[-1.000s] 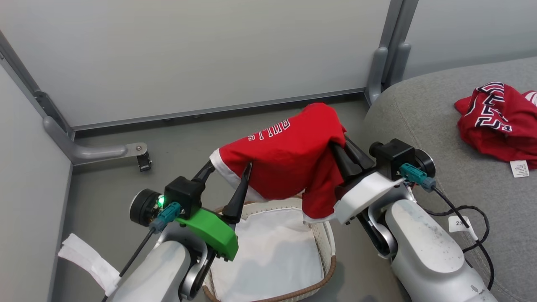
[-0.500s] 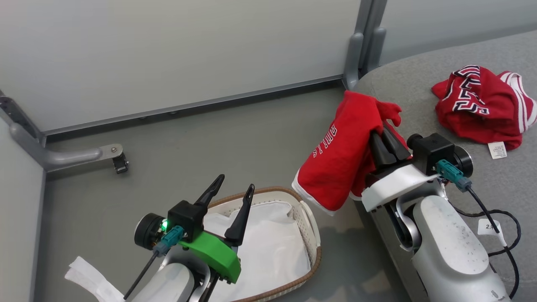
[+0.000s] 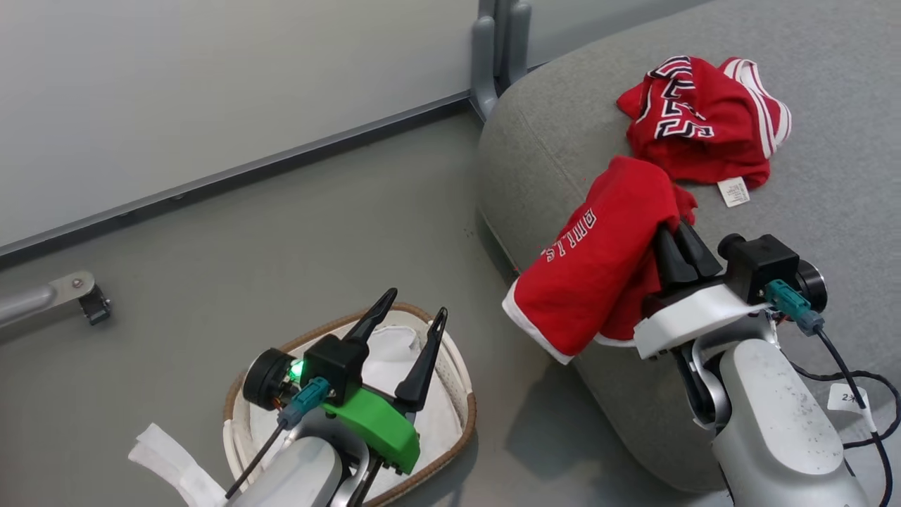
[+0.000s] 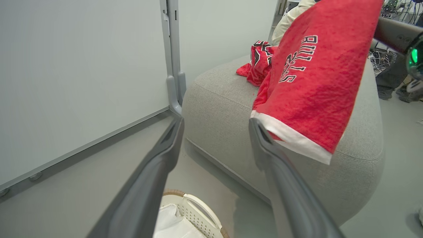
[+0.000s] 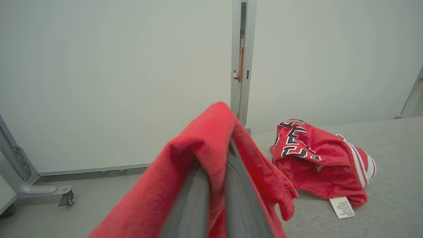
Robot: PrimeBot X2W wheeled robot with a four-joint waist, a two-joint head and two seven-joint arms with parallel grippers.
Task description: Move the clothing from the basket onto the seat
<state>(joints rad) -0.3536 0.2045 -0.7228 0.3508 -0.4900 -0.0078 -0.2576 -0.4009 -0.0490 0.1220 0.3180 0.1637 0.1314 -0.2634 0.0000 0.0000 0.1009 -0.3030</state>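
One garment (image 3: 697, 120) lies on the seat (image 3: 563, 141); my left gripper (image 3: 415, 303), spread above the basket (image 3: 464, 401), has released the second garment (image 3: 598, 274), which my right gripper (image 3: 679, 243) clamps over the seat's edge, nearly home.

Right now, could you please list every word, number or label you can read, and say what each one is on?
"BULLS": black-and-white letters on the held garment.
Large lettering on the lying garment: crumpled, cannot be read whole.
Print on the care label of that garment: too small to read.
"2" followed by an unclear mark: on the cable tag.
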